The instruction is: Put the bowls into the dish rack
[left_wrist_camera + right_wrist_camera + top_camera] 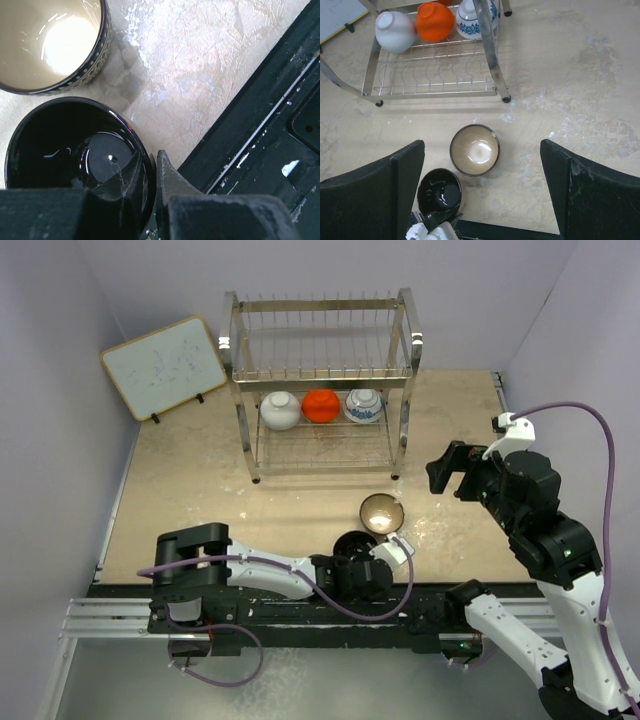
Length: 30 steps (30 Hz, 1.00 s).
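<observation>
Left wrist view showed left fingers clamped on the rim of the black bowl, so a straight lift looked safest beside the tan bowl.

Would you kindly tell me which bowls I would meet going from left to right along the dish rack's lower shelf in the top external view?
white bowl → orange-red bowl → blue-and-white patterned bowl

The left gripper pinched the black bowl at its rim, one finger each side. The right gripper hovered, jaws wide apart.
</observation>
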Each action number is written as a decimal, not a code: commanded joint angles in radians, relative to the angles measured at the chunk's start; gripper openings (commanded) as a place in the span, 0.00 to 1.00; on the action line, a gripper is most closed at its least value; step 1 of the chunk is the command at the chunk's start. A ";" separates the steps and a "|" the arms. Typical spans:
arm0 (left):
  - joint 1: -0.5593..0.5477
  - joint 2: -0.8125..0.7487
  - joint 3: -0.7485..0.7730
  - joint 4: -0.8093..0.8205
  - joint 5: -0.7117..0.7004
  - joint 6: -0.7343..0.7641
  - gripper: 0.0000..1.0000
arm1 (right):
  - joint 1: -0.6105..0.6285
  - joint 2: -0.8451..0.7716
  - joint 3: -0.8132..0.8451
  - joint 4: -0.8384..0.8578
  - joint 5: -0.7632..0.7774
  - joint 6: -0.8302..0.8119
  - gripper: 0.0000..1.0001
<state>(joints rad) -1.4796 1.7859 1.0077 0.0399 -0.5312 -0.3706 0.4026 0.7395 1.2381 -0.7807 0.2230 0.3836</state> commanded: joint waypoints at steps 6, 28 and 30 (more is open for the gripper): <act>0.023 -0.186 -0.019 -0.053 -0.007 -0.110 0.00 | -0.004 -0.010 -0.003 0.029 0.026 0.012 0.99; 0.514 -0.511 -0.184 0.515 0.442 -0.249 0.00 | -0.004 0.036 0.024 0.085 -0.015 -0.006 0.98; 0.555 -0.482 -0.194 0.606 0.494 -0.281 0.00 | -0.004 0.039 0.024 0.088 -0.018 -0.005 0.98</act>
<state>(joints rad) -0.9943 1.2865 0.8131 0.3248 -0.1688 -0.5743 0.4026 0.7738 1.2350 -0.7475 0.2169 0.3893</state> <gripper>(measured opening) 0.135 0.984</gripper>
